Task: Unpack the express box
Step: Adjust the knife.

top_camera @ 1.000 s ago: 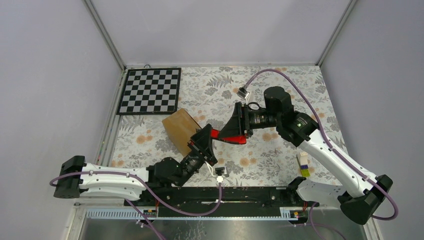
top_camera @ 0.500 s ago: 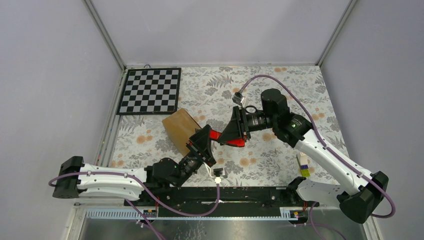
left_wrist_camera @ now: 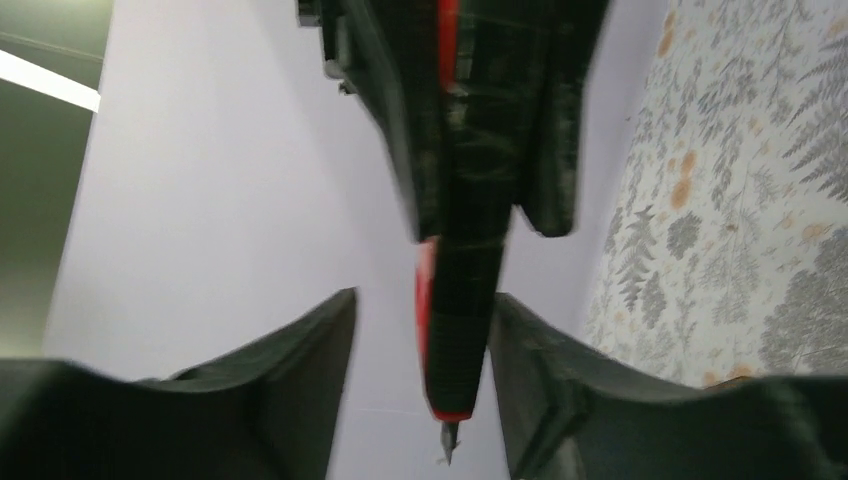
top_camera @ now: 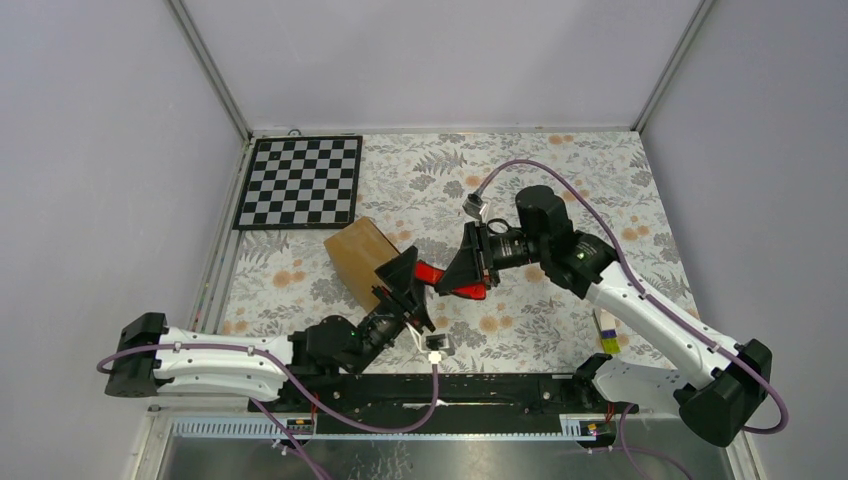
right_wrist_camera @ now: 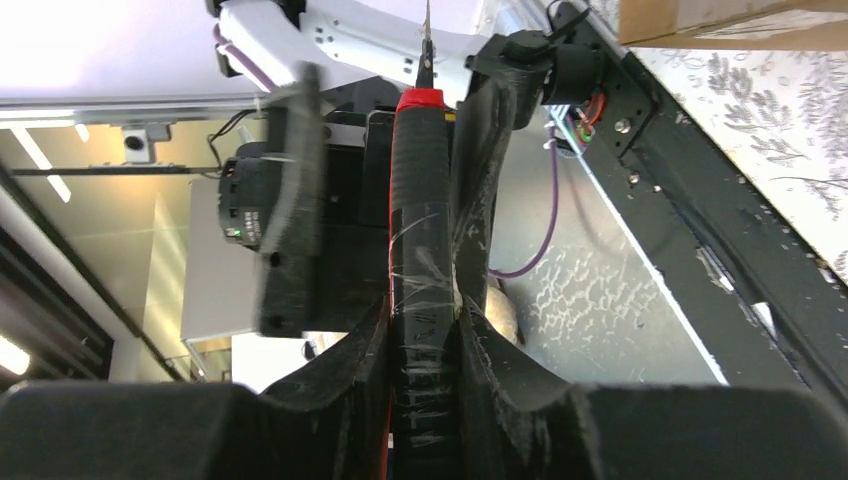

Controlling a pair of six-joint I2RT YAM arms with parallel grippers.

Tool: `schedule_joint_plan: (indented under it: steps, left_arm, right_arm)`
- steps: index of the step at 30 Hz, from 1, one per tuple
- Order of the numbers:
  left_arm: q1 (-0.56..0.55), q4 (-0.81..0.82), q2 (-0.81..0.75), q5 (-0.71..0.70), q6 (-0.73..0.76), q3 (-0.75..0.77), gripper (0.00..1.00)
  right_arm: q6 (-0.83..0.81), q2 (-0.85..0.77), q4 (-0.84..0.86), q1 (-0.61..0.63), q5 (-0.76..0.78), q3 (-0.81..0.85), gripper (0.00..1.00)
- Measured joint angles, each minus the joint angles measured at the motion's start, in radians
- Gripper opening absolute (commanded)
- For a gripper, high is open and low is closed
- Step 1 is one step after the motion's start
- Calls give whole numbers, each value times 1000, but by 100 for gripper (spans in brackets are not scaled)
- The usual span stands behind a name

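**Cutter between two claws, carton lying to the left**

On the floral-cloth table [top_camera: 560, 170], right of the checkerboard mat [top_camera: 300, 180], the express box [top_camera: 360, 256] lies slanted. It is plain matte brown cardboard with flat faces. It is probably light and stiff but easily dented, so it is best steadied by its broad sides, away from the seams. Just right of it, the left claw [left_wrist_camera: 422, 310] stands partly open around the blade end of the red-and-black cutter [right_wrist_camera: 420, 200], without clamping. The right claw [right_wrist_camera: 422, 318] is closed tight on the cutter's tape-wrapped handle.

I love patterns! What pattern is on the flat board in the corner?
The board has black-and-white checks; top view shows it best.
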Motion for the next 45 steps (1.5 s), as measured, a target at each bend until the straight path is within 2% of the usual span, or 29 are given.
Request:
schedule_joint_plan:
  steps: [1, 2, 5, 10, 13, 20, 24, 26, 29, 32, 35, 40, 45]
  left_arm:
    - [0, -4, -3, -1, -15, 0, 89]
    - [-1, -10, -8, -4, -37, 0, 98]
    - [-2, -36, -37, -30, -117, 2, 99]
    - [-7, -226, -60, -166, -397, 103, 99]
    - [-11, -438, -57, -249, -628, 215, 99]
    - [-10, -1061, -25, -367, -1331, 609, 99]
    - [7, -1263, -22, -373, -1625, 757, 99]
    - [62, -1327, -8, -352, -1740, 814, 99]
    - [299, -1403, 63, -182, -1884, 915, 99]
    - [609, -1449, 177, 76, -1989, 1007, 99]
    - [795, -1471, 307, 293, -2067, 1063, 99]
    - [922, -1494, 547, 564, -2167, 1157, 99]
    - [964, -1543, 655, 614, -2226, 1164, 99]
  right_arm:
    - [-13, 0, -10, 2, 9, -3, 0]
    - [-31, 0, -23, 2, 22, -5, 0]
    - [-89, -8, -66, 2, 69, -6, 0]
    - [-168, -49, -102, 0, 132, -6, 0]
    - [-201, -74, -104, -2, 153, -8, 0]
    - [-240, -112, -137, -8, 194, -90, 0]
    - [-240, -122, -144, -8, 198, -142, 0]
    - [-230, -135, -130, -8, 193, -167, 0]
    - [-194, -158, -68, -7, 177, -220, 0]
    - [-144, -181, 3, 11, 172, -291, 0]
    - [-95, -185, 71, 62, 175, -346, 0]
    - [-11, -185, 231, 130, 182, -433, 0]
    - [53, -153, 391, 161, 195, -499, 0]
